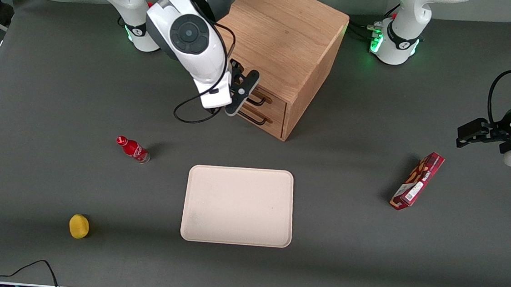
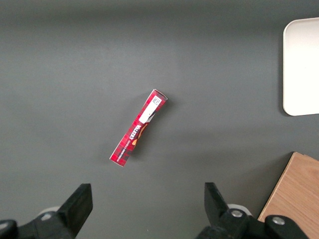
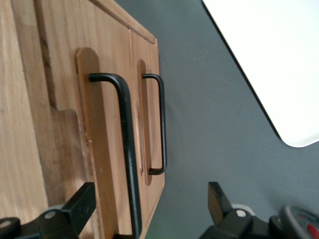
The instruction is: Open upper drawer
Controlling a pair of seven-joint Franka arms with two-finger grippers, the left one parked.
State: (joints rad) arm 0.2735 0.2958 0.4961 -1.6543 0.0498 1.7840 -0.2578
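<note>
The oak cabinet (image 1: 282, 36) stands at the back of the table with its two drawers facing the front camera. The upper drawer (image 1: 271, 100) carries a thin black bar handle (image 1: 259, 101), and the matching lower handle (image 1: 254, 118) sits just under it. My right gripper (image 1: 241, 97) is in front of the upper drawer above handle height. In the right wrist view the gripper (image 3: 149, 206) is open, and the upper drawer's handle (image 3: 128, 149) runs below its fingers (image 3: 79, 206) without touching them. The lower handle (image 3: 160, 124) lies outside the jaws, nearer the table.
A cream tray (image 1: 238, 206) lies nearer the front camera than the cabinet. A red bottle (image 1: 133, 149) and a yellow ball (image 1: 79, 226) lie toward the working arm's end. A red snack box (image 1: 418, 181) lies toward the parked arm's end. A black cable (image 1: 189, 111) loops below the wrist.
</note>
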